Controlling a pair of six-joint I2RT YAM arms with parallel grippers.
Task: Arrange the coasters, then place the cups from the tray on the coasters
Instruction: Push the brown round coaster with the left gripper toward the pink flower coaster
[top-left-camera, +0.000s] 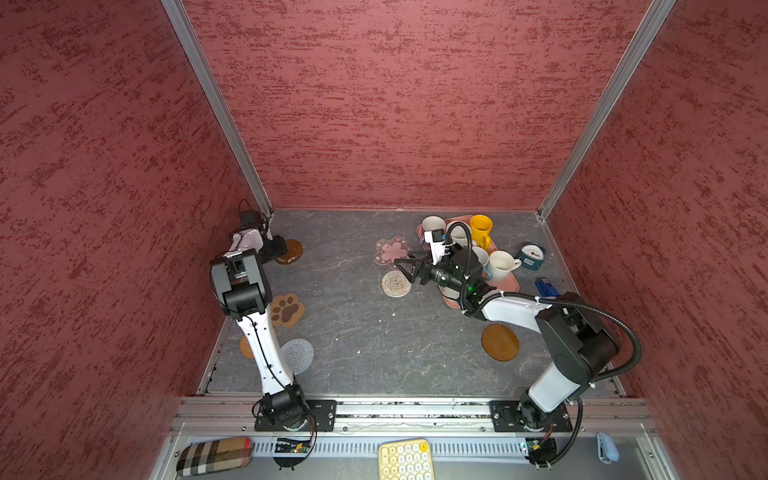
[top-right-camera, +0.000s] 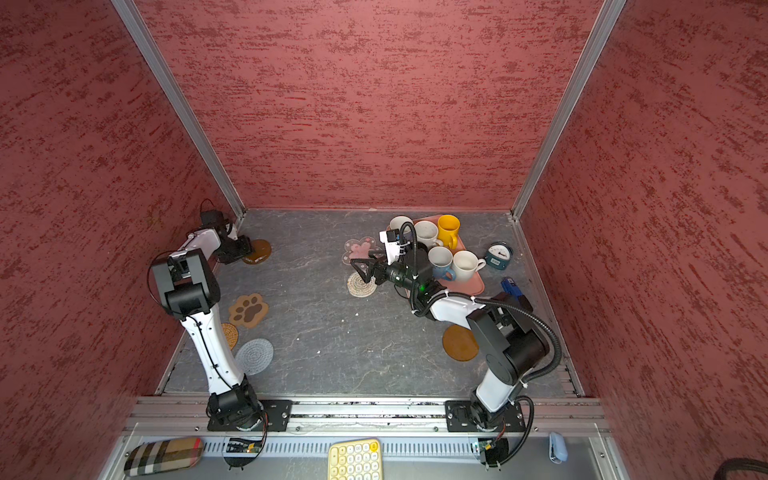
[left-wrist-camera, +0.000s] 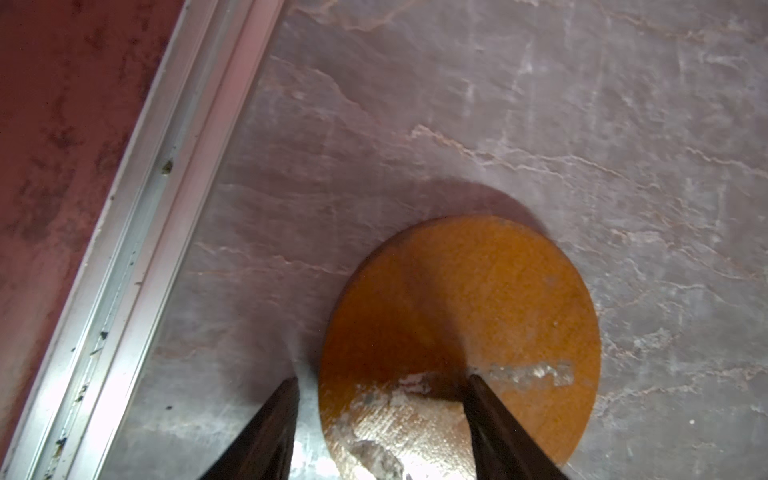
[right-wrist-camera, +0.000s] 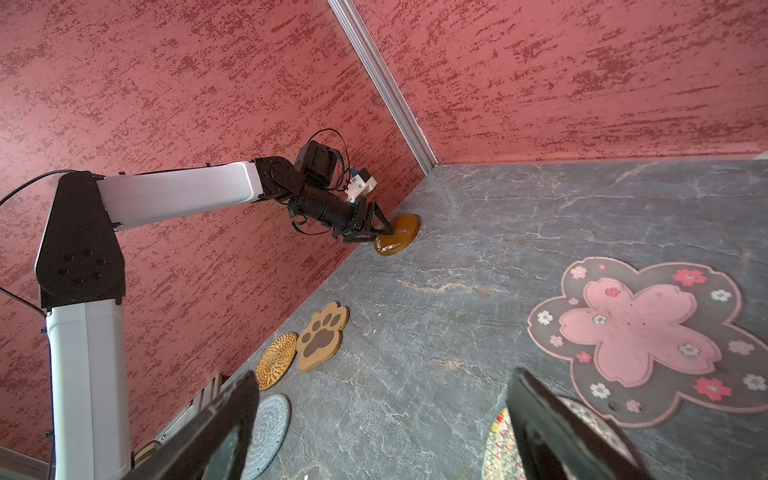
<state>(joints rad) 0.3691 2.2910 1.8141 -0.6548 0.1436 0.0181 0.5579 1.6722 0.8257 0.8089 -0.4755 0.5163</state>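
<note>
A glossy brown round coaster (top-left-camera: 294, 249) (left-wrist-camera: 478, 291) lies in the far left corner. My left gripper (top-left-camera: 281, 250) (left-wrist-camera: 384, 377) is open astride its near edge, one finger on the disc and one on the table beside it. My right gripper (top-left-camera: 405, 270) (right-wrist-camera: 384, 374) hangs open and empty above the table, between the pink flower coaster (top-left-camera: 391, 250) (right-wrist-camera: 636, 336) and a beige woven round (top-left-camera: 395, 284). The paw coaster (top-left-camera: 287, 309), a tan round (top-left-camera: 246, 347) and a grey round (top-left-camera: 298, 354) lie along the left side. Another brown disc (top-left-camera: 500, 342) lies front right. The pink tray (top-left-camera: 509, 284) holds several cups, among them a yellow one (top-left-camera: 481, 228).
A teal clock (top-left-camera: 532, 254) and a blue object (top-left-camera: 546, 286) sit right of the tray. Red walls close in on three sides, with a metal rail (left-wrist-camera: 137, 249) right beside the left gripper. A yellow keypad (top-left-camera: 404, 459) and a plaid case (top-left-camera: 214, 455) lie on the front ledge.
</note>
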